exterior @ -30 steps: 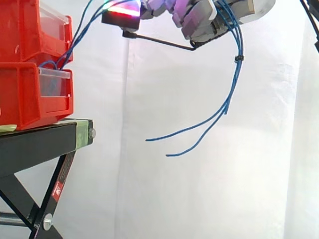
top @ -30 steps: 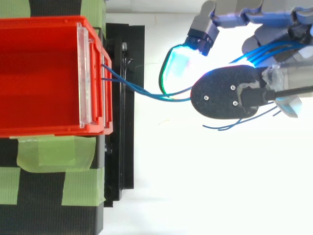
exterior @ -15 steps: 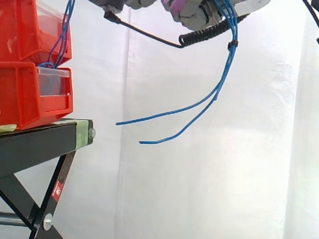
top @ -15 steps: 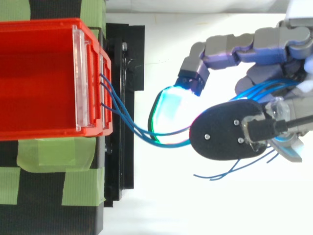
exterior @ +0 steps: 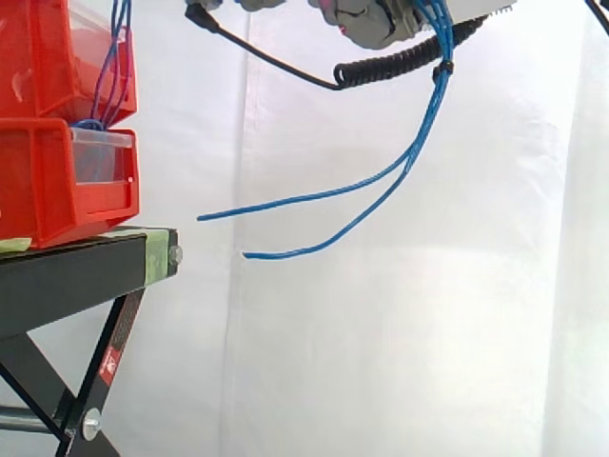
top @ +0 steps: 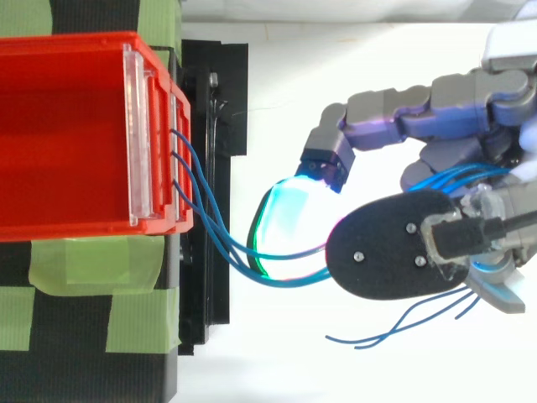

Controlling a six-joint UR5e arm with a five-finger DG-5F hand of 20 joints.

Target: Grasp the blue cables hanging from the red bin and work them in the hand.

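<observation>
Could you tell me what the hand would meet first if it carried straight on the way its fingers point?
Probably the front of the red bin: in the top view the hand points left at it, with the blue cables it holds slung across the gap. Whether their heights match is uncertain.

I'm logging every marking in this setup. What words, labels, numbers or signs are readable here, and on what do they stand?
No text here can be read.
On the leg of the black stand, a red sticker: white marks, too small to read.
No print shows on the red bins, the blue cables or the hand.
</observation>
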